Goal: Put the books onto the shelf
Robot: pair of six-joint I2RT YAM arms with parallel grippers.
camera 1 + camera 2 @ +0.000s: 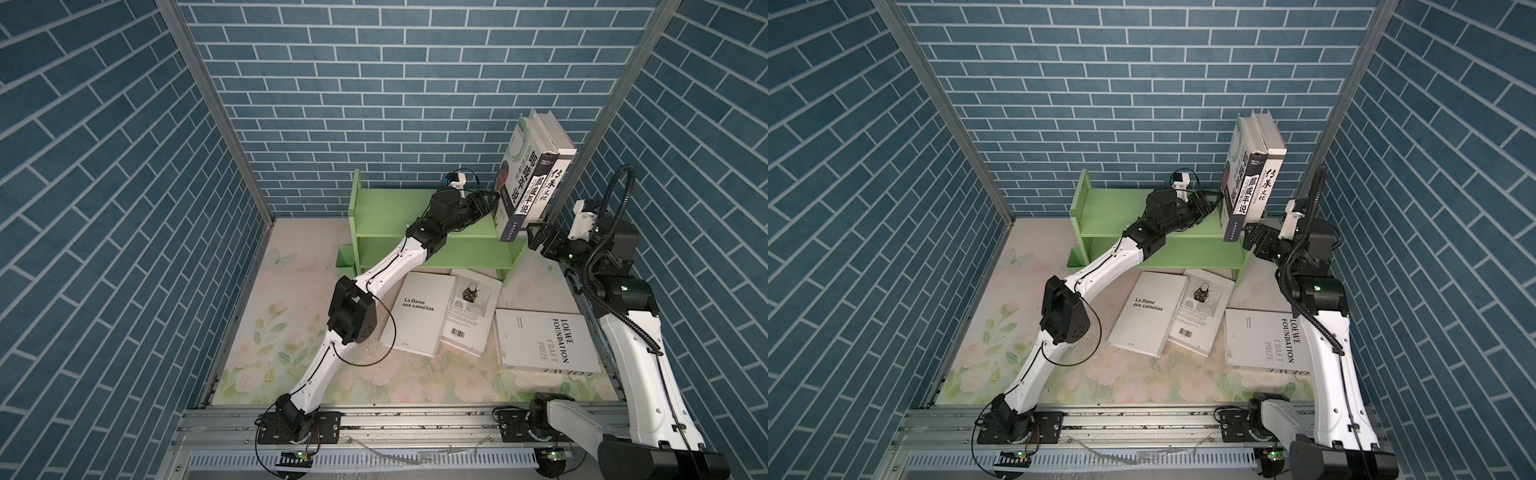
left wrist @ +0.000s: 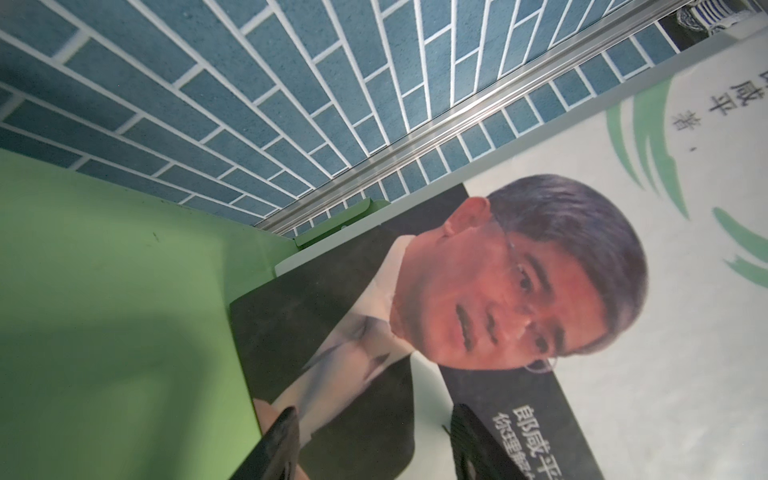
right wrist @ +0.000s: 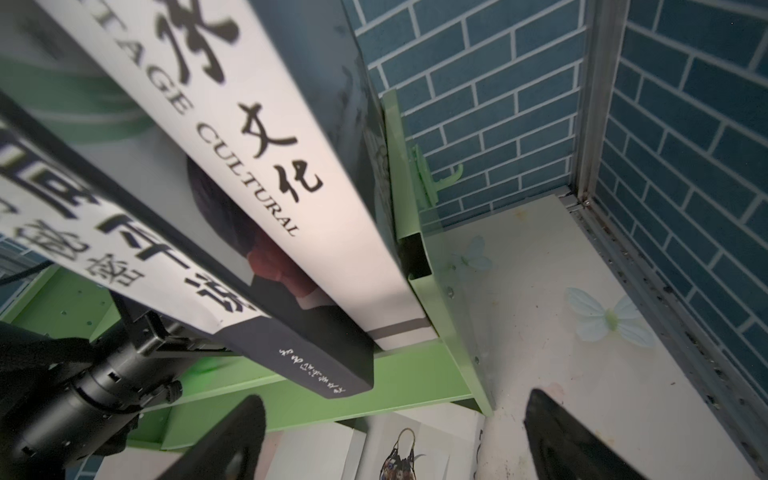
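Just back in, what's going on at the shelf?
Two books stand on the top board of the green shelf, at its right end: the portrait book and the white-spined book. The left gripper, jaws apart, is at the portrait book's cover; the right gripper hovers open before their spines, holding nothing. La Dame aux camélias, the barcode book and the Loewe book lie flat on the table in front, not yet shelved.

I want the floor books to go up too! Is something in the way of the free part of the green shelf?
Yes. The left arm lies across the front of the green shelf, reaching to the portrait book standing at its far end. It crosses much of the free stretch.
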